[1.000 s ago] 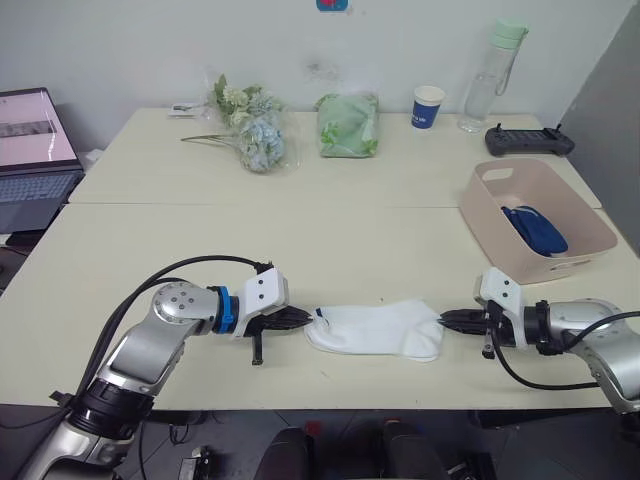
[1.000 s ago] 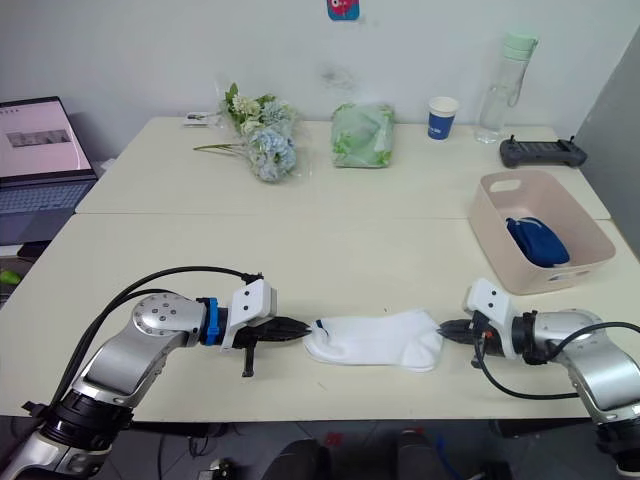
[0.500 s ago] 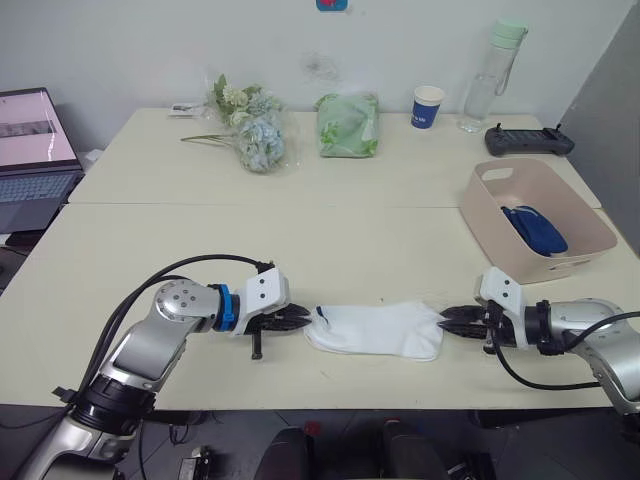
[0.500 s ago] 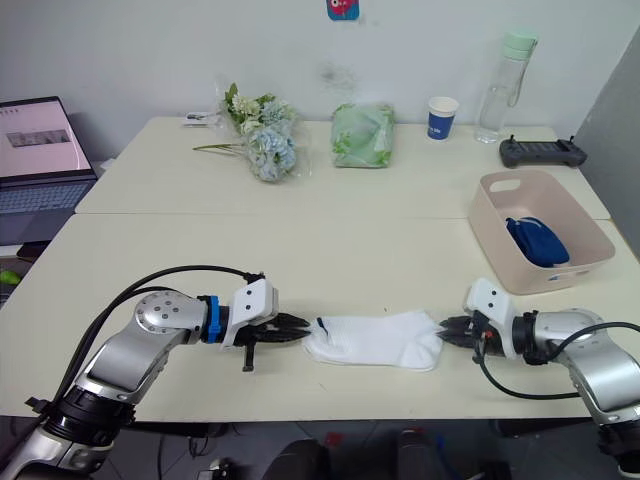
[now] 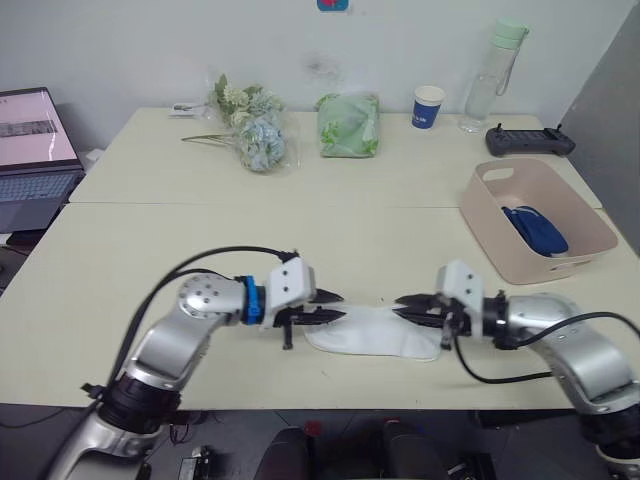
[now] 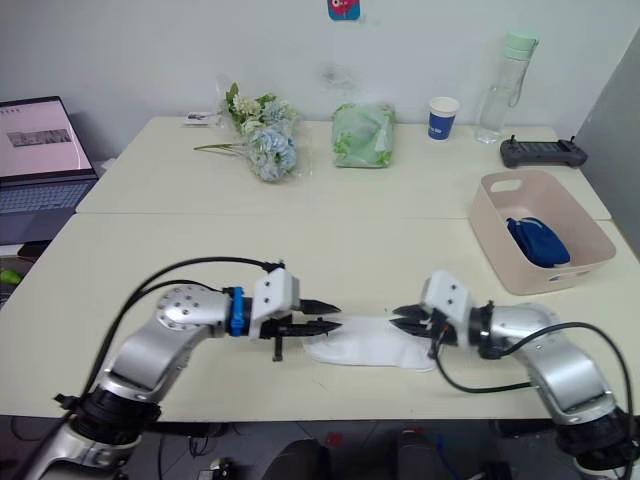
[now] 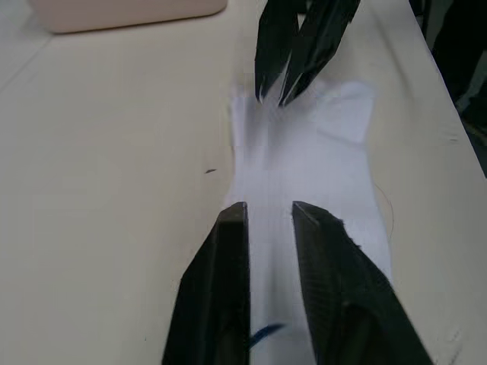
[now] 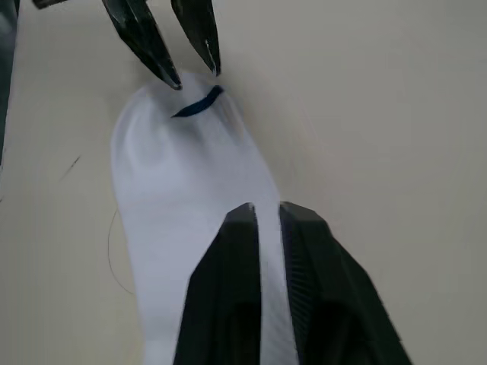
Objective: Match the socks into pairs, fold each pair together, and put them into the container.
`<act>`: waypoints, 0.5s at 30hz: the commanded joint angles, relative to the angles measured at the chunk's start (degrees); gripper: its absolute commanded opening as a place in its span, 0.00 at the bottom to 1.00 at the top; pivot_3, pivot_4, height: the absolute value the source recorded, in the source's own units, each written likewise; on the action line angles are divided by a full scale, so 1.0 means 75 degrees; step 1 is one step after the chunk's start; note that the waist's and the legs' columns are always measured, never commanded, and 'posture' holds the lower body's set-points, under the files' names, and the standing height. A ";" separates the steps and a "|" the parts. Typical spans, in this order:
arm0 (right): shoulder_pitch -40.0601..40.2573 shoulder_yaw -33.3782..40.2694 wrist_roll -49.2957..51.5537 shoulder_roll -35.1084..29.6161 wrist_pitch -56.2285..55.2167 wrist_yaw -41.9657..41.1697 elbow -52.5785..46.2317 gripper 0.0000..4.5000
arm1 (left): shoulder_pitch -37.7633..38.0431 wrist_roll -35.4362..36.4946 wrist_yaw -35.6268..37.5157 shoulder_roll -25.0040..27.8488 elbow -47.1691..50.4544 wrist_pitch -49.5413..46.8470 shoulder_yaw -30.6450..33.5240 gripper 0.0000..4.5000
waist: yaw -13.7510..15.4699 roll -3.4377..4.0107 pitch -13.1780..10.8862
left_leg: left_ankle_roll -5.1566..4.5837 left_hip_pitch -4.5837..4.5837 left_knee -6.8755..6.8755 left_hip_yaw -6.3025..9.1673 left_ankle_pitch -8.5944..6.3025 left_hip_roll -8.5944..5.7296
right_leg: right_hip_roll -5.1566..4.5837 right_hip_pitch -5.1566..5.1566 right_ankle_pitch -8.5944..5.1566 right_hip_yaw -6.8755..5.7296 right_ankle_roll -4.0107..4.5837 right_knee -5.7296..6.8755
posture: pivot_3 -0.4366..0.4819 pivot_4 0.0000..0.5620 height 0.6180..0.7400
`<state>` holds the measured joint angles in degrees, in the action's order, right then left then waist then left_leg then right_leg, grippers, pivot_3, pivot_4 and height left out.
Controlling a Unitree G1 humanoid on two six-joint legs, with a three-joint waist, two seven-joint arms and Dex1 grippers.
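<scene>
Left eye view: white sock [image 5: 372, 331] lies flat near the table's [image 5: 150, 250] front edge | left gripper [image 5: 338, 307] hovers over one end, fingers slightly apart, holding nothing | right gripper [image 5: 402, 305] over the other end, narrowly parted, empty | pink tub [image 5: 497, 215] well apart at right, holding navy socks [image 5: 534, 228]
</scene>
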<state>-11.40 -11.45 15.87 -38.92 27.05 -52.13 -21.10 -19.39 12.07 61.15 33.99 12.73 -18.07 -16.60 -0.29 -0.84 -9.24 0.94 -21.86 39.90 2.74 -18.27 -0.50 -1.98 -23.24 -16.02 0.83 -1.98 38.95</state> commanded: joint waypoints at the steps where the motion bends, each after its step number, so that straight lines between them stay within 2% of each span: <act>1: 0.0207 -0.0060 -0.0608 -0.0217 -0.0769 0.0077 0.0312 0.00 | 0.0244 -0.0337 -0.0150 0.0087 -0.0265 0.0387 -0.0069 0.01 | 0.0000 0.0000 0.0000 | 0.0000 0.0002 0.0000 0.0001 0.0000 0.0001 | 0.0001 0.0000 0.0000 0.0000 0.0000 0.0000 | 0.48 0.27 1.00; 5: 0.0735 0.0231 -0.0767 -0.0696 -0.1352 -0.0219 0.0647 0.00 | 0.0617 -0.0632 -0.0048 0.0492 -0.0742 0.0835 0.0022 0.01 | 0.0002 0.0000 0.0000 | 0.0000 0.0003 -0.0001 0.0000 0.0000 0.0001 | 0.0000 0.0001 0.0000 0.0000 0.0000 -0.0001 | 0.48 0.27 1.00; 10: 0.1275 0.0809 -0.0577 -0.1186 -0.1766 -0.0561 0.0873 0.00 | 0.0733 -0.0499 0.0054 0.0757 -0.0948 0.1130 0.0312 0.01 | 0.0004 0.0004 0.0003 | -0.0002 0.0012 -0.0001 0.0000 -0.0001 0.0003 | -0.0001 0.0010 0.0000 0.0000 0.0000 -0.0002 | 0.48 0.27 1.00; 15: 0.1500 0.1802 0.0608 -0.1172 -0.0803 -0.0634 0.0441 0.00 | 0.0715 0.0087 0.0115 0.0569 -0.0505 0.1039 0.0648 0.01 | 0.0006 0.0003 0.0002 | -0.0002 0.0009 -0.0001 -0.0001 -0.0001 0.0003 | -0.0001 0.0009 0.0000 0.0001 0.0000 -0.0001 | 0.48 0.27 1.00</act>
<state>0.07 -1.31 16.76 -47.57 18.61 -56.74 -15.01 -13.93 10.69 61.92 38.65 6.47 -10.17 -13.51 -0.24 -0.82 -9.22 0.92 -21.79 39.90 2.73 -18.28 -0.47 -2.00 -23.17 -16.02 0.84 -1.98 38.95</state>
